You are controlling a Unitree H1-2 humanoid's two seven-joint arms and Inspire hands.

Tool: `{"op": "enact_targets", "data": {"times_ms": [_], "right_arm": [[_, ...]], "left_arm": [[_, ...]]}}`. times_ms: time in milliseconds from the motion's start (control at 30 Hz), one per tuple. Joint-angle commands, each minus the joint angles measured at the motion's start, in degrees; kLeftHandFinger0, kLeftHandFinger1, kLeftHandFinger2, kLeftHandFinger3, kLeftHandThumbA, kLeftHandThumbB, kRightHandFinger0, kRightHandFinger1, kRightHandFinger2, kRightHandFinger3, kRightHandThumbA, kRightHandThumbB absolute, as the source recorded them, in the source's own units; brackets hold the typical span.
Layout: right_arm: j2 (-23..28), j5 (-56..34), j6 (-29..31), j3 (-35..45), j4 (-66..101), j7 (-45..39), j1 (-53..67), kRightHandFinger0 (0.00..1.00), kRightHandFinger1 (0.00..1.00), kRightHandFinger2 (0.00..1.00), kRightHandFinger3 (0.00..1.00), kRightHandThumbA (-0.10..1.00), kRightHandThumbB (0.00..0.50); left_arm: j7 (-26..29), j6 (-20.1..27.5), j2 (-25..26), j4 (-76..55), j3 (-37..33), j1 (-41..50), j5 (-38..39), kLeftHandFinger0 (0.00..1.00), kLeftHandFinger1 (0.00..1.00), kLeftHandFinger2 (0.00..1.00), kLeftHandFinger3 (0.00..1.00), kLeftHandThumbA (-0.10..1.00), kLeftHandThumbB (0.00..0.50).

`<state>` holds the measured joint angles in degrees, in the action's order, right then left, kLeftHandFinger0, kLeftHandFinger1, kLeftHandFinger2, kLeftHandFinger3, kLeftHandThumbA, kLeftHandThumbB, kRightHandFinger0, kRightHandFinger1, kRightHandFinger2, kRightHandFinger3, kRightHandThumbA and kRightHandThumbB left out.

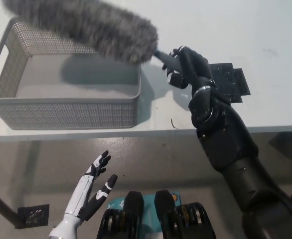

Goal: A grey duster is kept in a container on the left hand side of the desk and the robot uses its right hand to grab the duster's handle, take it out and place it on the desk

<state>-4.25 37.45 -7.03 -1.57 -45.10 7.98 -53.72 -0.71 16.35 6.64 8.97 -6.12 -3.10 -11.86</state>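
Head view: shaggy, elongated grey duster (86, 25) held tilted in the air above a rectangular grey perforated basket (61, 112) on the smooth white table (265, 30). Black right hand (186, 67) clasps its thin handle. White left hand (93, 186), fingers spread and holding nothing, hangs below the table edge.

The container (61, 115) sits on the left of the table (270, 35). The duster (86, 25), held in my right hand (186, 67), slants above the container's rear rim. My left hand (93, 186) is before the table's front edge.
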Motion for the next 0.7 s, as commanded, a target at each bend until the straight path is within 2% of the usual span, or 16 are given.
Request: {"op": "enact_targets", "data": {"times_ms": [0,33,100,133,167,233,300,400,467,500,533,567,600,633,667], "right_arm": [[-4.4,-19.2,15.0,13.7,8.0,16.1,-8.6,0.0,0.0,0.34,0.26,-0.02,0.03],[-4.3,-18.8,14.7,14.1,8.8,16.6,-8.8,0.0,0.0,0.34,0.29,-0.01,0.044],[-3.8,-17.7,13.9,14.3,11.5,15.9,-8.7,0.0,0.0,0.33,0.29,0.02,0.028],[-3.7,-17.7,13.8,14.5,12.3,15.5,-8.7,0.0,0.0,0.34,0.34,0.05,0.026],[-3.5,-17.7,14.1,14.7,13.2,15.0,-8.7,0.0,0.0,0.34,0.38,0.01,0.03],[-2.6,-18.0,16.2,14.7,14.2,14.0,-8.4,0.0,0.0,0.34,0.39,-0.01,0.029],[-1.4,-17.7,14.8,14.6,17.5,13.0,-7.3,0.0,0.0,0.3,0.32,-0.03,0.051],[1.4,-14.6,13.6,13.2,19.2,13.6,-6.1,0.0,0.0,0.26,0.24,-0.07,0.047],[3.4,-13.1,13.7,12.2,19.7,14.4,-5.2,0.0,0.04,0.31,0.24,-0.1,0.051],[5.1,-12.3,13.7,11.7,19.9,14.3,-4.3,0.0,0.03,0.32,0.24,-0.1,0.058],[6.1,-11.3,12.7,11.3,20.0,14.6,-3.9,0.0,0.02,0.32,0.25,-0.1,0.087],[6.9,-10.3,11.9,10.9,20.0,15.1,-3.6,0.0,0.02,0.32,0.28,-0.1,0.097],[7.6,-10.8,12.2,10.5,19.9,15.0,-3.3,0.0,0.01,0.36,0.35,-0.1,0.103],[9.2,-11.0,12.0,10.2,19.9,14.1,-2.4,0.0,0.04,0.43,0.43,-0.1,0.133],[10.2,-10.9,11.1,10.0,19.9,13.7,-1.9,0.0,0.05,0.45,0.46,-0.1,0.151]], "left_arm": [[-0.5,0.7,0.4,-1.1,-0.3,0.2,-0.2,1.0,1.0,1.0,1.0,0.88,0.0],[-0.3,1.1,0.4,-0.8,-0.3,0.2,-0.1,1.0,1.0,1.0,1.0,0.88,0.0],[-0.2,1.4,0.2,-0.5,-0.2,0.1,0.0,1.0,1.0,1.0,1.0,0.9,0.0],[-0.1,1.4,0.2,-0.5,-0.2,0.1,0.0,1.0,1.0,1.0,1.0,0.9,0.0],[0.0,1.4,0.2,-0.4,-0.1,0.0,0.0,1.0,1.0,1.0,1.0,0.91,0.0],[0.0,1.1,0.1,-0.7,-0.1,0.1,0.0,1.0,1.0,1.0,1.0,0.92,0.0],[0.2,1.4,0.2,-0.6,0.0,0.2,-0.3,1.0,1.0,1.0,1.0,0.94,0.0],[0.2,1.4,0.3,-0.7,0.1,0.3,-0.1,1.0,1.0,1.0,1.0,0.94,0.0],[0.0,1.4,0.3,-0.8,0.2,0.4,0.3,1.0,1.0,1.0,1.0,0.94,0.0],[0.0,1.2,0.3,-0.8,0.2,0.5,0.4,1.0,1.0,1.0,1.0,0.95,0.0],[-0.1,1.2,0.3,-0.8,0.3,0.5,0.6,1.0,1.0,1.0,1.0,0.94,0.0],[-0.1,1.2,0.3,-0.8,0.3,0.5,0.9,1.0,1.0,1.0,1.0,0.94,0.0],[0.0,1.2,0.3,-0.7,0.4,0.5,0.8,1.0,1.0,1.0,1.0,0.94,0.0],[0.1,1.4,0.3,-0.7,0.5,0.5,0.8,1.0,1.0,1.0,1.0,0.94,0.0],[0.2,1.5,0.2,-0.6,0.5,0.5,0.8,1.0,1.0,1.0,1.0,0.94,0.0]]}}
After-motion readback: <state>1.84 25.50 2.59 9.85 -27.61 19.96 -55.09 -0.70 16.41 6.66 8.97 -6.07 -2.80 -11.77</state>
